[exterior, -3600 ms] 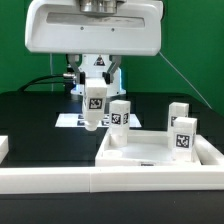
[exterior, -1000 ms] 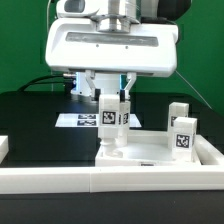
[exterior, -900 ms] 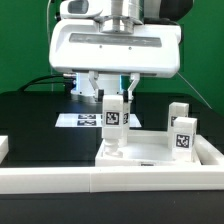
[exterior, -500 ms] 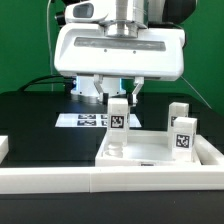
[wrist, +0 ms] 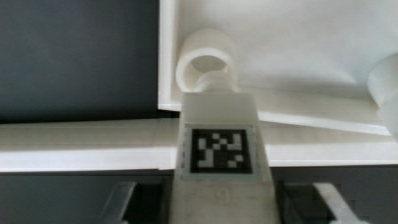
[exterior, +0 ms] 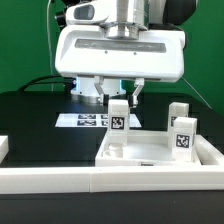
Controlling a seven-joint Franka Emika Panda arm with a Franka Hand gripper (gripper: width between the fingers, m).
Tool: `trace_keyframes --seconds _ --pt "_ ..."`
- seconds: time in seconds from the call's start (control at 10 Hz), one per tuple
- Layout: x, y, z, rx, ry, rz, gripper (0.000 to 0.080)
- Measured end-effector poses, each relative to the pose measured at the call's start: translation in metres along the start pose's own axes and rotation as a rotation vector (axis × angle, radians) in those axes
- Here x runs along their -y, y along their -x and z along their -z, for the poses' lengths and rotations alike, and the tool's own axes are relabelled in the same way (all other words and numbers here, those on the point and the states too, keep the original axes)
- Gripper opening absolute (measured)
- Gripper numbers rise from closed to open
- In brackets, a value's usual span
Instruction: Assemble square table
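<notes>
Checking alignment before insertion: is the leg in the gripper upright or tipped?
Upright. In the exterior view the leg hangs vertical from the gripper, its lower end at the tabletop's corner; the wrist view shows it lined up with the corner hole.

Clearly a robotics lab or test bench rather than a home or shop. Shown by a black work table (exterior: 40,120) backed by a plain green screen (exterior: 25,40), a bulky white robot arm (exterior: 120,50) hanging over it with cables (exterior: 45,82) trailing behind, and a flat marker board (exterior: 85,120) of printed black-and-white squares lying fixed on the surface. Further marked by the same kind of square tags stuck on the white plastic legs (exterior: 184,135) and a long white rail (exterior: 110,180) fencing off the front edge.
</notes>
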State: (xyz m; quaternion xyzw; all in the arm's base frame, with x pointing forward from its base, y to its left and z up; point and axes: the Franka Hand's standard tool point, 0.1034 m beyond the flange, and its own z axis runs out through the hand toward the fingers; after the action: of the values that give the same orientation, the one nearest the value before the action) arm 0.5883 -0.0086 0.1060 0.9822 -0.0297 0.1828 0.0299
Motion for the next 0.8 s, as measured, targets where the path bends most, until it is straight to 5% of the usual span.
trace_keyframes --seconds 0.8 --pt "-0.0021 0.0056 0.0004 0.004 0.002 -0.001 0.0288"
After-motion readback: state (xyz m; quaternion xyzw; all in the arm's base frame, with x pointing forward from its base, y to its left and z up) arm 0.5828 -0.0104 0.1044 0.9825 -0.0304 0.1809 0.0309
